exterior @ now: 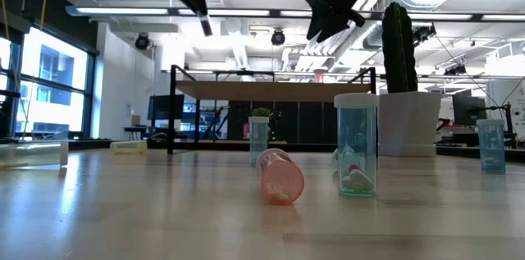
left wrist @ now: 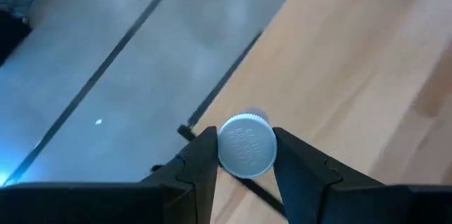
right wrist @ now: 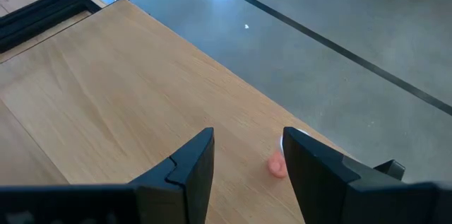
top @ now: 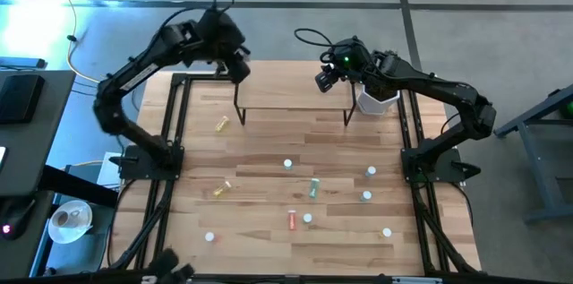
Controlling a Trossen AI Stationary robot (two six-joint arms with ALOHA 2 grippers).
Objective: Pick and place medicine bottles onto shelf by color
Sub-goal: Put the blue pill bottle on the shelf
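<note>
My left gripper (top: 240, 71) hangs above the far left end of the shelf (top: 295, 96), shut on a small bottle with a pale cap (left wrist: 247, 146). My right gripper (top: 322, 81) stands open above the shelf's far right end, with nothing between its fingers. Just beyond those fingers a pink bottle (right wrist: 277, 165) lies on the shelf board (right wrist: 127, 83). More medicine bottles lie or stand on the tabletop: two yellow ones (top: 221, 124) (top: 221, 190), a green one (top: 313, 188), a red one (top: 292, 220) and several with pale caps. My left gripper pinches the bottle between its two fingers, which sit on opposite sides of the body just under the cap (left wrist: 247, 146). The fingers slant down from above. The cap faces back toward the wrist. The bottle is lifted clear, above the shelf's edge (left wrist: 233, 75).
A white pot (top: 376, 100) with a tall cactus (exterior: 399, 47) stands by the shelf's right end, under the right arm. In the low view a pink bottle (exterior: 280, 176) lies on its side and a clear teal one (exterior: 357, 145) stands near the table's front.
</note>
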